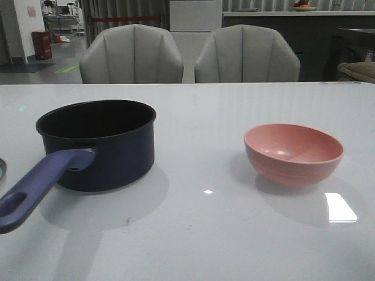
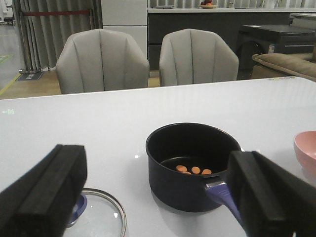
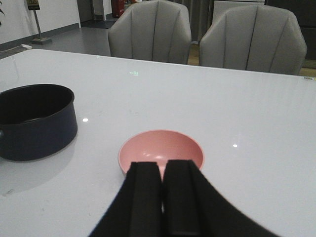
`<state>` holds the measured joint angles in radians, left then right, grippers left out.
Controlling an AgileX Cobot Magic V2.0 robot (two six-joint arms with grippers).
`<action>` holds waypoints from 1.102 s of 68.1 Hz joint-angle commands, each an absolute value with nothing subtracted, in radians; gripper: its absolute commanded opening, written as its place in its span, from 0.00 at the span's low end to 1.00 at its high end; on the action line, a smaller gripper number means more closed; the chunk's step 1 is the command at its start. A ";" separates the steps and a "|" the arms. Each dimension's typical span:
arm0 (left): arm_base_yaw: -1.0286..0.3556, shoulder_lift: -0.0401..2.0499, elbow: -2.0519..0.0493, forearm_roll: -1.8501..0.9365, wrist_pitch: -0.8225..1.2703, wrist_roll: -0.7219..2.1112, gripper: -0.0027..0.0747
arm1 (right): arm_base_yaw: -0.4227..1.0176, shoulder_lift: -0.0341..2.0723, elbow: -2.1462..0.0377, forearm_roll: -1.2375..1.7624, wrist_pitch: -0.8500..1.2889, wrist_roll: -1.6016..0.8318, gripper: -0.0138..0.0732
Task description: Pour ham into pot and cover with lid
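The dark navy pot (image 1: 96, 143) stands on the left of the table, its purple-blue handle (image 1: 35, 190) pointing toward me. A few orange ham pieces (image 2: 193, 170) lie on its black bottom. The glass lid (image 2: 101, 217) lies flat on the table beside the pot, its blue knob partly hidden behind a finger. My left gripper (image 2: 158, 173) is open wide, holding nothing, drawn back from pot and lid. The pink bowl (image 3: 160, 150) sits upright and empty on the right. My right gripper (image 3: 162, 168) is shut with nothing in it, just short of the bowl. Neither gripper shows in the front view.
Two grey chairs (image 1: 132, 55) stand behind the table's far edge. Only a sliver of the lid's rim (image 1: 2, 167) shows at the front view's left border. The white tabletop (image 1: 199, 234) lies bare between pot and bowl.
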<state>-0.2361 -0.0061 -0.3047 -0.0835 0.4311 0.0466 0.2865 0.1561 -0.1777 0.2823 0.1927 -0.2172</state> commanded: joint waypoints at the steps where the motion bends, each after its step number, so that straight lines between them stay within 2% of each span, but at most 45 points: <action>1: -0.244 -0.006 -0.348 -0.082 0.361 0.043 0.84 | 0.287 0.165 -0.204 0.286 0.117 -0.223 0.33; 15: -0.244 0.167 -0.468 -0.063 0.422 0.026 0.85 | 0.287 0.165 -0.204 0.286 0.117 -0.223 0.33; 30: -0.203 0.492 -0.615 0.225 0.463 -0.281 0.85 | 0.287 0.165 -0.204 0.286 0.117 -0.223 0.33; 36: -0.175 0.626 -0.671 0.227 0.490 -0.322 0.85 | 0.287 0.165 -0.204 0.286 0.117 -0.223 0.33; 63: -0.073 1.151 -0.921 0.218 0.676 -0.317 0.84 | 0.287 0.165 -0.204 0.286 0.117 -0.223 0.33; 75: 0.004 1.310 -1.017 0.099 0.730 -0.189 0.81 | 0.287 0.165 -0.204 0.286 0.117 -0.223 0.33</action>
<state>-0.0363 1.2623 -0.9430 0.1763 0.7405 -0.2681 0.2865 0.1561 -0.1777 0.2861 0.1927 -0.2172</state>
